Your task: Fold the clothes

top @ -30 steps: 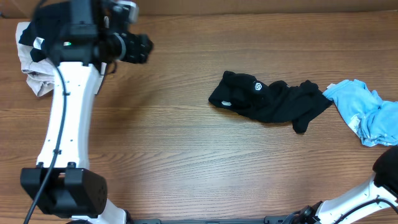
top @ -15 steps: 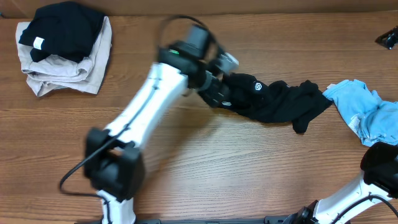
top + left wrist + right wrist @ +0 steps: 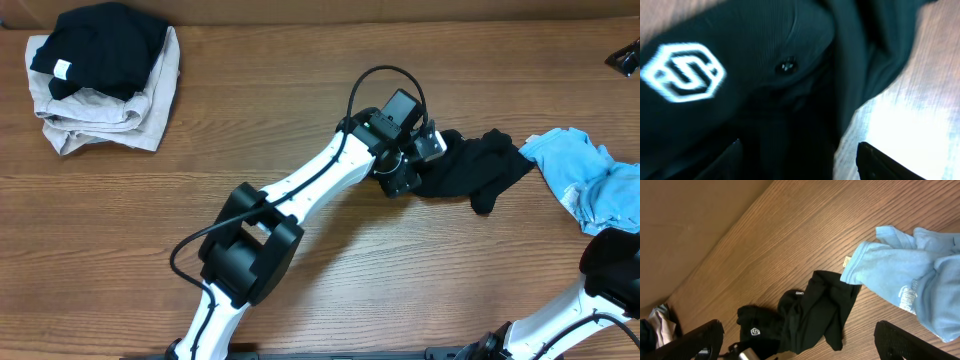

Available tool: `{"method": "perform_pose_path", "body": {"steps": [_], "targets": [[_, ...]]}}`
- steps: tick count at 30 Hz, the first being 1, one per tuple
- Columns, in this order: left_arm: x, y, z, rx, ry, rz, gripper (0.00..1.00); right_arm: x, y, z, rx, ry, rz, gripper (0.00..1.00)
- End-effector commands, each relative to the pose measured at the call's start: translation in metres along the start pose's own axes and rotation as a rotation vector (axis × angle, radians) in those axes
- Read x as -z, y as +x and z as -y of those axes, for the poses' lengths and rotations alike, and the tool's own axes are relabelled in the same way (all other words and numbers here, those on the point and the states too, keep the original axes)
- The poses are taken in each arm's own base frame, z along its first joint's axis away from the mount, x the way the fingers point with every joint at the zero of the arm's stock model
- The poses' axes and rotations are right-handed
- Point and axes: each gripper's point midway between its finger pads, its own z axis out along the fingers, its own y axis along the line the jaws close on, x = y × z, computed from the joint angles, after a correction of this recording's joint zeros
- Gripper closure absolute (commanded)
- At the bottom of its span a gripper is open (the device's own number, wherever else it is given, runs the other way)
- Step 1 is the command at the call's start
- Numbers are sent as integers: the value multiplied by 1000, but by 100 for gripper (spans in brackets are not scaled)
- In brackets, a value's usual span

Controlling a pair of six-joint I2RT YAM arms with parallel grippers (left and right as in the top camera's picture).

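The clothes lie apart on the wooden table. A crumpled black shirt (image 3: 480, 165) with a white logo (image 3: 682, 72) lies right of centre. My left gripper (image 3: 400, 175) is down on the shirt's left end. In the left wrist view it is open (image 3: 799, 150), with dark fabric between its fingers and no grip showing. A light blue garment (image 3: 590, 180) lies bunched at the right edge. My right gripper (image 3: 797, 325) stands wide open, high above the table. It looks down on the blue garment (image 3: 905, 280) and the black shirt (image 3: 815, 310) and touches nothing.
A stack of a black garment (image 3: 100, 50) on a beige one (image 3: 130, 110) sits at the far left corner. A brown wall runs along the table's far edge. My left arm (image 3: 300, 200) crosses the middle diagonally. The right arm's base (image 3: 610, 275) is at the bottom right.
My left arm has swung from the stack at the far left across to the black shirt and come down on its logo end. The clothes lie as before.
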Motion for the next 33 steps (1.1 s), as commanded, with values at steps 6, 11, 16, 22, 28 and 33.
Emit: {"method": "perform_pose_path", "body": {"steps": [6, 11, 16, 22, 28, 33], "targets": [[-12, -1, -19, -22, -61, 1, 89, 9, 1, -6, 20, -13, 21, 0], [9, -11, -44, 78, -198, 12, 96, 9, 3, -6, 17, -13, 14, 0], [101, -37, -92, 184, -453, 56, 96, 6, 11, -14, 30, -18, -13, 0], [253, -59, -122, 253, -595, 202, 96, -7, 29, -50, 122, -51, -68, 0], [344, -53, -132, 308, -683, 325, 96, -20, 54, -93, 228, -95, -124, 1], [379, -50, -136, 340, -729, 400, 96, -31, 88, -139, 375, -148, -187, 1]]}}
